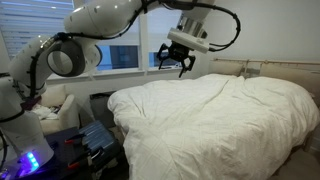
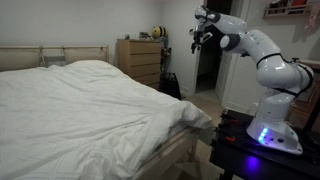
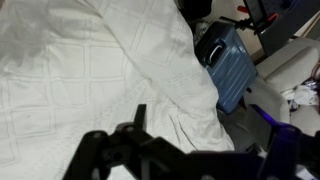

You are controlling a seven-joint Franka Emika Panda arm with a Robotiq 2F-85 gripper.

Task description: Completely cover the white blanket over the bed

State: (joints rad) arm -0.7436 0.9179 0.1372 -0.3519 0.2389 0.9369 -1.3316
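The white blanket point(image 1: 220, 115) is a puffy duvet spread over the whole bed point(image 1: 272, 68), up to the beige headboard. It hangs over the near side in both exterior views point(image 2: 80, 110). In the wrist view the blanket point(image 3: 90, 70) fills the left and middle, with its edge draping down towards the floor. My gripper point(image 1: 175, 62) hangs in the air above the bed's edge, apart from the blanket point(image 2: 197, 40). Its dark fingers point(image 3: 200, 150) are spread open and hold nothing.
A blue suitcase point(image 3: 225, 65) stands on the floor next to the bed's side. A cream armchair point(image 1: 55, 100) with clothes sits by the window. A wooden dresser point(image 2: 140, 60) stands past the bed. The robot base point(image 2: 270, 135) sits on a dark stand.
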